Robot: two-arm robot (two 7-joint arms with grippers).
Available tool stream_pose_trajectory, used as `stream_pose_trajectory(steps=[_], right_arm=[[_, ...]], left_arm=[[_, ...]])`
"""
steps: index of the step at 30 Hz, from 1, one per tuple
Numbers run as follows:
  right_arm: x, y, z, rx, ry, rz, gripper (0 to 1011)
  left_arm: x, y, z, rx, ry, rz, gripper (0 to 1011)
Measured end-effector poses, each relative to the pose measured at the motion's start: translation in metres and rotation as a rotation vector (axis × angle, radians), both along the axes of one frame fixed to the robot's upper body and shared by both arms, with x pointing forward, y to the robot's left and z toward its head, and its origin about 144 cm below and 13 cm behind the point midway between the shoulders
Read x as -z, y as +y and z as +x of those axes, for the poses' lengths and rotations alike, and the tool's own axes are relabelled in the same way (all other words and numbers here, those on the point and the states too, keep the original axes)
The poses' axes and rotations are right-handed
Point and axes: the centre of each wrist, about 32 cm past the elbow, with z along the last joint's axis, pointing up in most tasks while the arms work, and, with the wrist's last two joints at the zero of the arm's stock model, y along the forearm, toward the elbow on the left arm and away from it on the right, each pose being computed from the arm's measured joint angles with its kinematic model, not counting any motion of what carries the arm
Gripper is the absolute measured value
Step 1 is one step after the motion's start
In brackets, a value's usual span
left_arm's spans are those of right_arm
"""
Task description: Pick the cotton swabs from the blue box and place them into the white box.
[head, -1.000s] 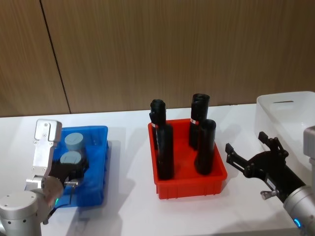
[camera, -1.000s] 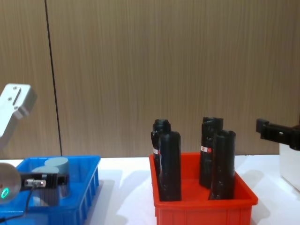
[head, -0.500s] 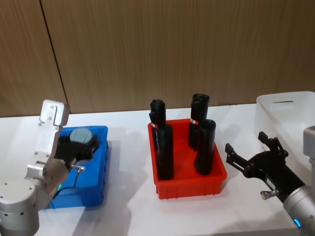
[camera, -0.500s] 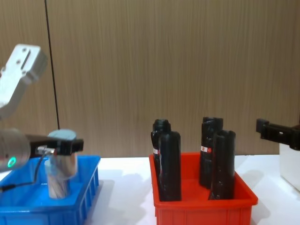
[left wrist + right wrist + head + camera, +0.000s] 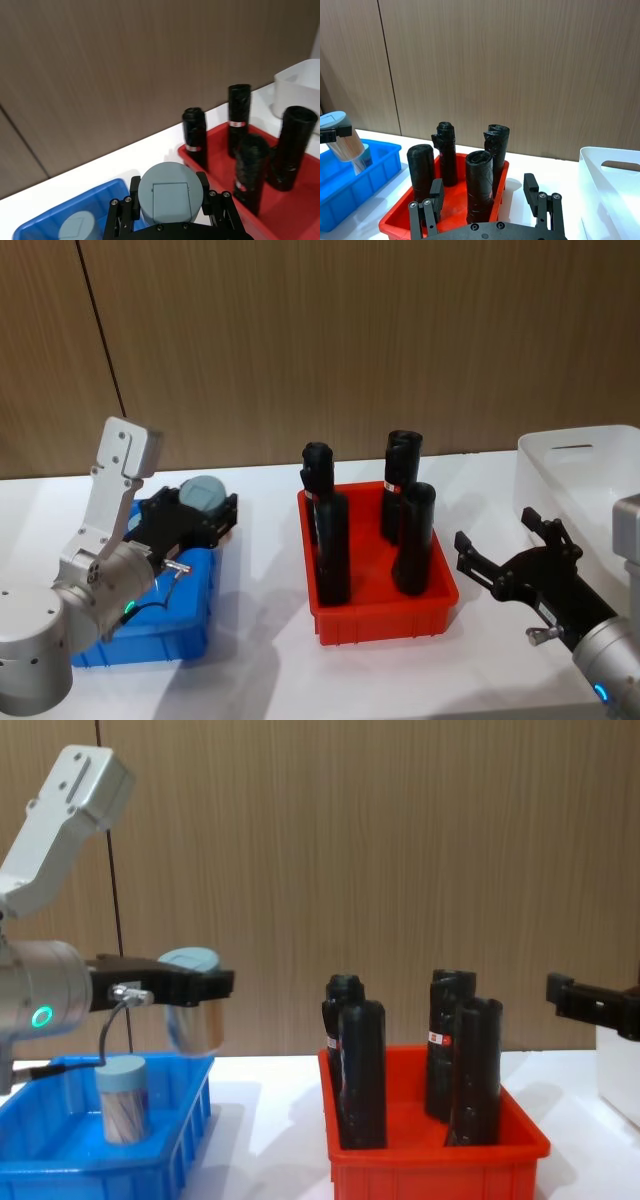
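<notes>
A white table (image 5: 270, 660) stands before a wood-panelled wall (image 5: 350, 340). The red bin (image 5: 385, 620) holds four upright black rolls (image 5: 413, 540). Left of it sits the blue box (image 5: 170, 625), with one jar of cotton swabs (image 5: 122, 1100) standing inside; right of it is the white box (image 5: 560, 465). The left claw (image 5: 203, 512) is clamped on a second jar (image 5: 193, 1023) — in the air left of the red bin, lid up, long axis leaning slightly. The right claw (image 5: 494, 528) hangs just right of the red bin — fingers apart.
</notes>
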Motion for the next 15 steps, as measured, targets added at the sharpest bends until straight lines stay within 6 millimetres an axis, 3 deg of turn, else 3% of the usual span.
stream_pose_trajectory(steps=[15], right_arm=[[0.0000,0.0000,0.0000,0.000,0.000,0.000,1002]], left_arm=[[-0.0094,-0.0026,0.0021,0.240,0.002,-0.079,665]])
